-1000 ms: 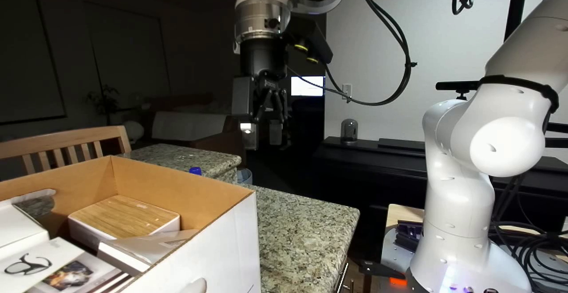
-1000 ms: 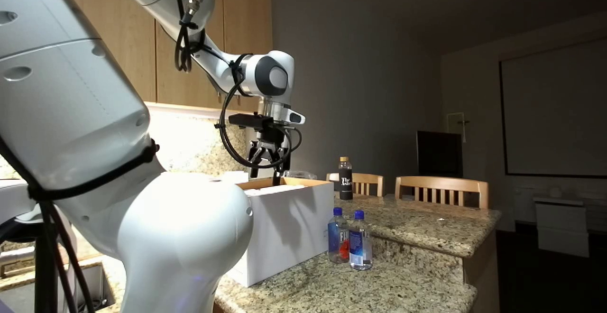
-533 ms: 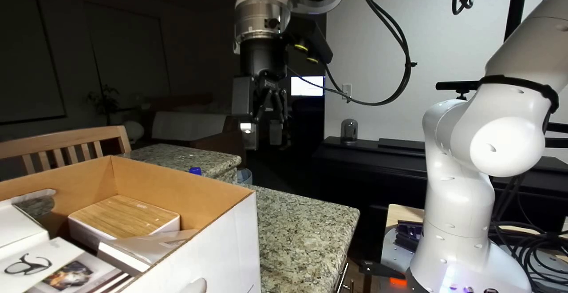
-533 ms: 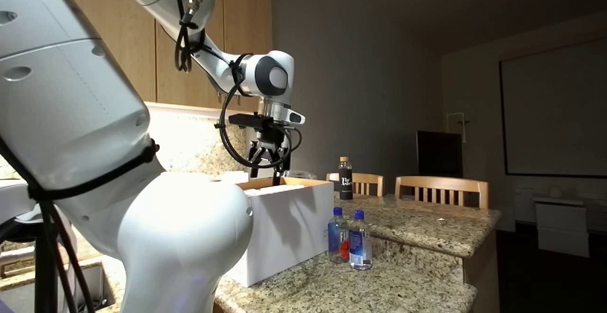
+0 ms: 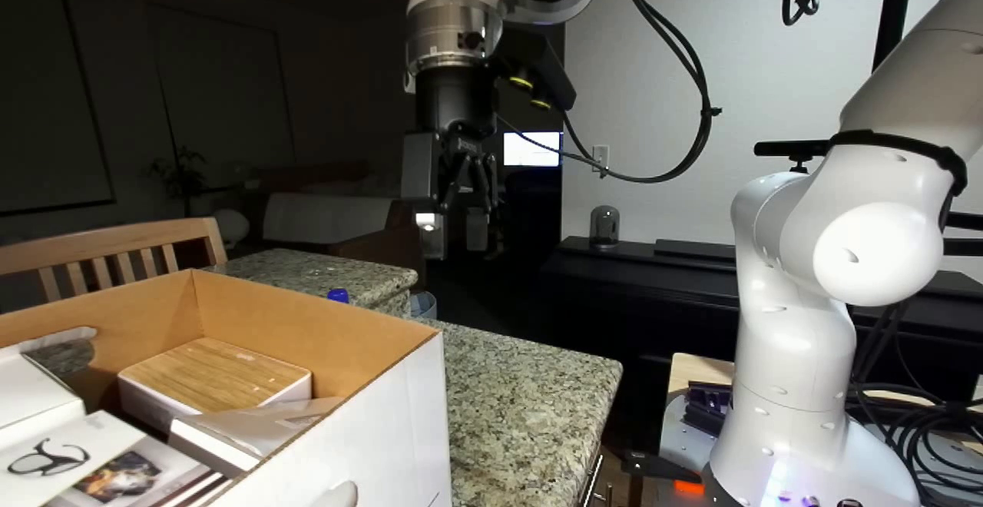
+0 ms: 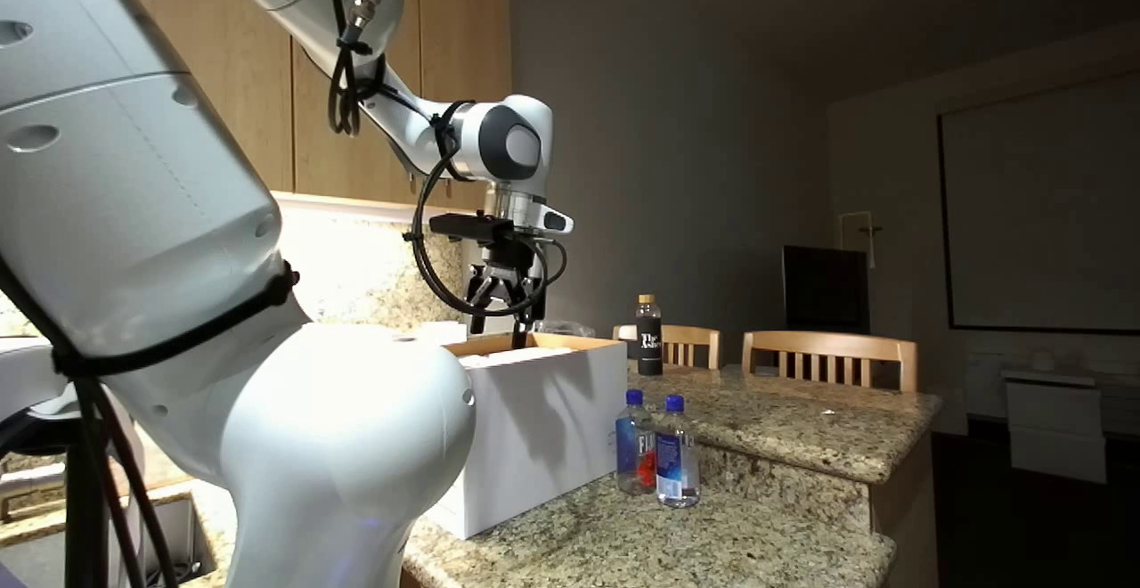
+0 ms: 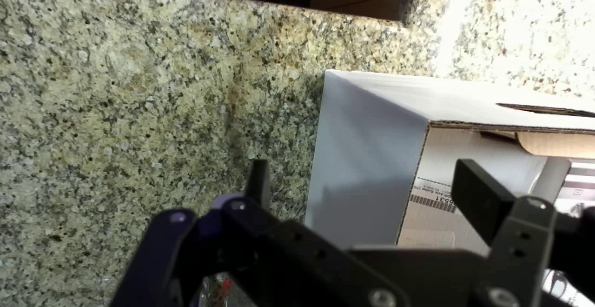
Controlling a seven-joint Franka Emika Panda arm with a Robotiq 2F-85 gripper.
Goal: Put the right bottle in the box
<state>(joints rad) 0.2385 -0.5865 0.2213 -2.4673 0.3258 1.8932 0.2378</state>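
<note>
1. Approach seems the current step: the hand (image 5: 455, 239) hangs high, its fingers (image 7: 481, 200) spread well apart, holding nothing.
2. Upright on the tabletop (image 6: 739, 543), outside the box (image 6: 543, 436), stands the red-marked bottle (image 6: 634, 447), just beside the white cardboard wall, with a neighbouring bottle (image 6: 678, 456) next to it; whether the pair touch I cannot tell. Which one "right" means is not settled by these views; the red-marked one is my likelier reading.
3. Next, as I judge it, comes a sideways shift off the box wall, seen between the fingers in the wrist view, then a straight descent around one bottle only, taking care not to nudge its companion.
4. Both bottles look like smooth, transparent plastic with blue screw caps (image 6: 634, 396) and slick labels, probably light and prone to tip.
5. Box walls are flat and white outside, brown at the raw corrugated edge; within lie a wood-grained block (image 5: 215, 376) and a crinkled clear film (image 5: 273, 422). Speckled, polished stone makes the tabletop.
</note>
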